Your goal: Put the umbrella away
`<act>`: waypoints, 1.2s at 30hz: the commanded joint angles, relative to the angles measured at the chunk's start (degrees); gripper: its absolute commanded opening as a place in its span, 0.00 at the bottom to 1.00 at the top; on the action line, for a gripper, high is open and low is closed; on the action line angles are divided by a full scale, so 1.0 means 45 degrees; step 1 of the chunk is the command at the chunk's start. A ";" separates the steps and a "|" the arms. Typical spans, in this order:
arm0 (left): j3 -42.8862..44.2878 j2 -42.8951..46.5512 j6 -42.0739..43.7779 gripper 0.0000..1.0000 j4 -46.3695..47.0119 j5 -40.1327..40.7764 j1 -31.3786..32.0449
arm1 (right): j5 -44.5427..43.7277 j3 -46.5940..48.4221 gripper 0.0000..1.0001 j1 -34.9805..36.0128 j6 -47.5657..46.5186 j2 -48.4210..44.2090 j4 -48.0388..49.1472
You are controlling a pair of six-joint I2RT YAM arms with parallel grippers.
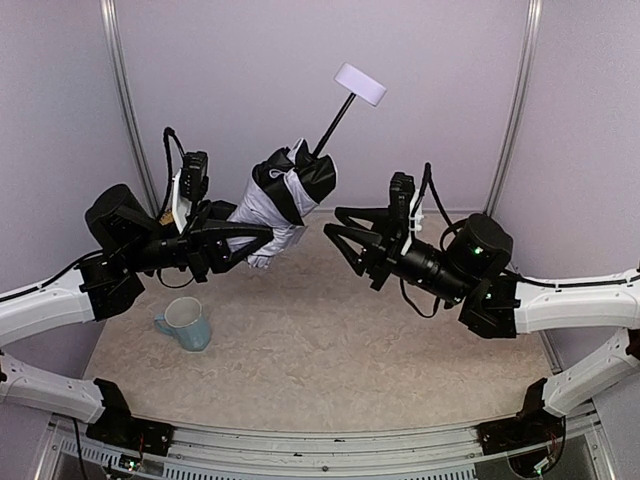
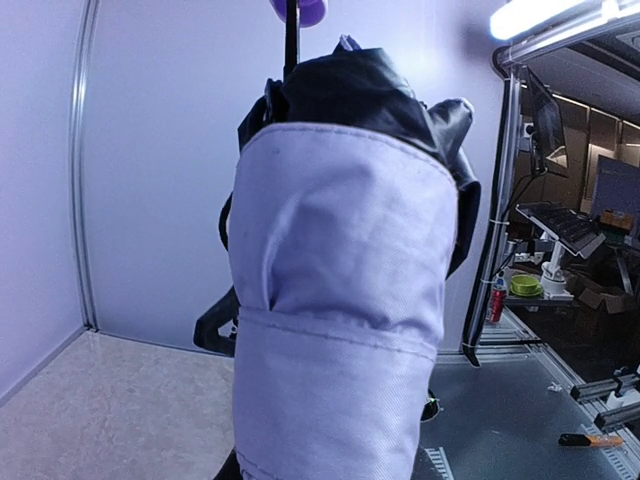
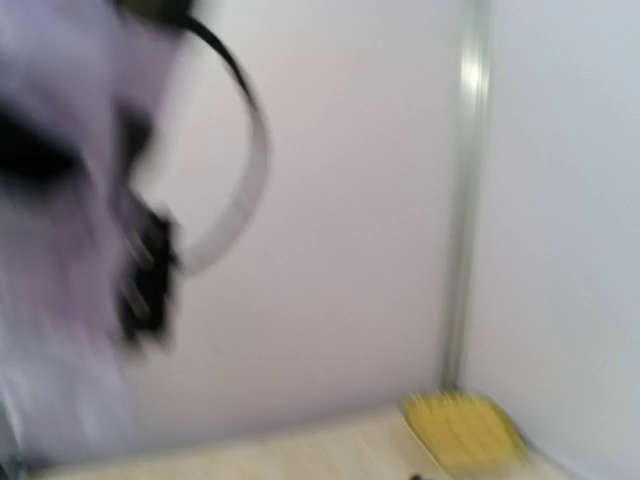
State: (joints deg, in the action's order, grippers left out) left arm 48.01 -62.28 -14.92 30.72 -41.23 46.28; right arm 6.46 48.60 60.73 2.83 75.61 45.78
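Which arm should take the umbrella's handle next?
Right, most likely. The right gripper is open and free beside the umbrella, while the left gripper is clamped on its fabric.

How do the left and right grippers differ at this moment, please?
The left gripper is shut on the umbrella, on its lavender fabric; the right gripper stands open. The left gripper holds the umbrella aloft; the right gripper holds nothing and is apart from it. Both are raised above the table, facing each other.
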 commanded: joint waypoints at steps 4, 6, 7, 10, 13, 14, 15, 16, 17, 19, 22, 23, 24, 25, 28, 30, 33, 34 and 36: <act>0.0792 0.0418 0.0630 0.00 -0.3060 0.2578 -0.1241 | -0.2098 -0.1956 0.46 -0.0506 -0.0956 -0.2845 -0.4841; 0.0636 0.0221 0.0399 0.00 -0.3743 0.2877 -0.1646 | -0.2822 -0.1985 0.48 -0.0307 -0.1775 -0.3377 -0.7107; 0.0603 0.0021 0.0333 0.00 -0.4083 0.2818 -0.1771 | -0.3120 -0.1907 0.50 -0.0104 -0.2215 -0.3578 -0.8044; 0.0445 -0.0936 0.0119 0.00 -0.4718 0.1919 -0.1977 | -0.3256 -0.0942 0.74 0.0777 -0.3535 -0.3617 -1.0433; 0.0309 -0.2034 0.0139 0.00 -0.5319 0.0515 -0.1967 | -0.3713 0.0696 0.97 0.1597 -0.4929 -0.2768 -1.2312; 0.0254 -0.2385 0.0103 0.00 -0.5447 0.0120 -0.1960 | -0.3929 0.1401 1.00 0.1905 -0.5540 -0.2175 -1.3002; 0.0034 -0.2660 0.0096 0.00 -0.5441 -0.0485 -0.1949 | -0.4347 0.2173 1.00 0.2170 -0.6099 -0.1501 -1.3669; -0.0151 -0.2893 0.0039 0.00 -0.5347 -0.0805 -0.1936 | -0.4963 0.2768 1.00 0.2452 -0.6813 -0.0889 -1.4165; -0.0355 -0.3061 -0.0093 0.00 -0.5097 -0.1038 -0.1900 | -0.5663 0.3167 1.00 0.2768 -0.7664 -0.0256 -1.4464; -0.0635 -0.3284 -0.0304 0.00 -0.4771 -0.1510 -0.1855 | -0.7031 0.3405 1.00 0.3180 -0.9698 0.0733 -1.4653; -0.0647 -0.3430 -0.0057 0.00 -0.5033 -0.1714 -0.1576 | -0.8221 0.3189 1.00 0.3207 -1.2118 0.1629 -1.4311; -0.0627 -0.3484 0.0020 0.00 -0.5128 -0.1745 -0.1503 | -0.8006 0.3219 1.00 0.3155 -1.2639 0.1726 -1.4404; -0.0646 -0.3547 0.0044 0.00 -0.5145 -0.1876 -0.1438 | -0.7860 0.3179 1.00 0.3129 -1.3043 0.1763 -1.4213; -0.0666 -0.3656 0.0003 0.00 -0.5130 -0.2051 -0.1393 | -0.7832 0.3125 1.00 0.3111 -1.3416 0.1770 -1.3898; -0.0626 -0.3969 -0.0226 0.00 -0.5057 -0.2445 -0.1164 | -0.8107 0.2749 1.00 0.3106 -1.4525 0.1762 -1.2332; -0.0560 -0.4116 -0.0307 0.00 -0.4915 -0.2680 -0.0866 | -0.8364 0.2357 1.00 0.3096 -1.5185 0.1831 -1.1230; -0.0328 -0.4214 -0.0268 0.00 -0.4913 -0.2757 -0.0456 | -0.8757 0.1962 1.00 0.2973 -1.5716 0.2111 -1.0455; -0.0262 -0.4237 -0.0260 0.00 -0.4913 -0.2810 -0.0375 | -0.8808 0.1926 0.99 0.2884 -1.5725 0.2197 -1.0418; -0.0170 -0.4285 -0.0302 0.00 -0.4886 -0.3074 -0.0209 | -0.8781 0.1862 0.98 0.2676 -1.5764 0.2304 -1.0343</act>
State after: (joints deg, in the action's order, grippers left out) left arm 44.25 -81.65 -16.47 4.49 -49.87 43.81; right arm -30.48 58.04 74.37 -64.18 84.66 -6.09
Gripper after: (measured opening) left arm 0.236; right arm 0.990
